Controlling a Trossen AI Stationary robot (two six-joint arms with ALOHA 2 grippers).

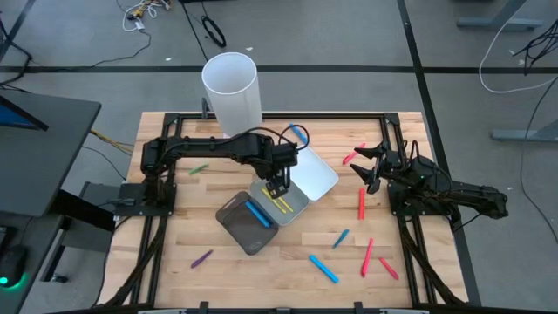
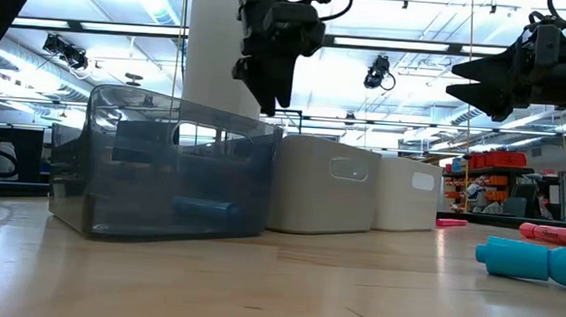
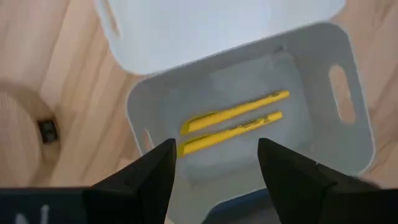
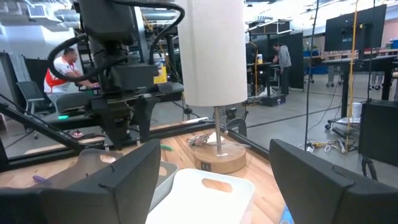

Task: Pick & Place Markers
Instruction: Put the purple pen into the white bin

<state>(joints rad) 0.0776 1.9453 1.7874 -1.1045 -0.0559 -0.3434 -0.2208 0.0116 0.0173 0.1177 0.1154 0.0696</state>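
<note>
Landmark: grey tray [image 1: 281, 201], middle of three trays set in a diagonal row on the table [image 1: 218, 270].
Left gripper [image 1: 277, 187]: hangs over the grey tray with its fingers [image 3: 146, 177] spread apart and nothing between them.
Yellow markers [image 3: 233, 122]: two, lying side by side inside the grey tray, parallel, long axes running along the tray's length.
Dark tray [image 1: 244, 222]: touches the grey tray on the side toward the table's front-left; clear-walled, holds one blue marker [image 1: 257, 214] lying at a slant across it.
White tray [image 1: 312, 172]: touches the grey tray's opposite side, toward the table's back-right.
Right gripper [image 1: 370, 167]: well to the right of the grey tray, above the table, fingers [image 4: 118, 180] wide apart and holding nothing.
Red markers: one [image 1: 361, 203] right of the grey tray, long axis front to back; more [image 1: 367, 257] nearer the front edge, slanted.
Loose blue markers: one [image 1: 323, 268] in front of the grey tray to its right, diagonal; a shorter one [image 1: 340, 237] just beyond it.
Purple marker [image 1: 201, 259]: front-left of the dark tray, slanted.
Green marker [image 1: 199, 169]: left of the grey tray, under the left arm, slanted.
</note>
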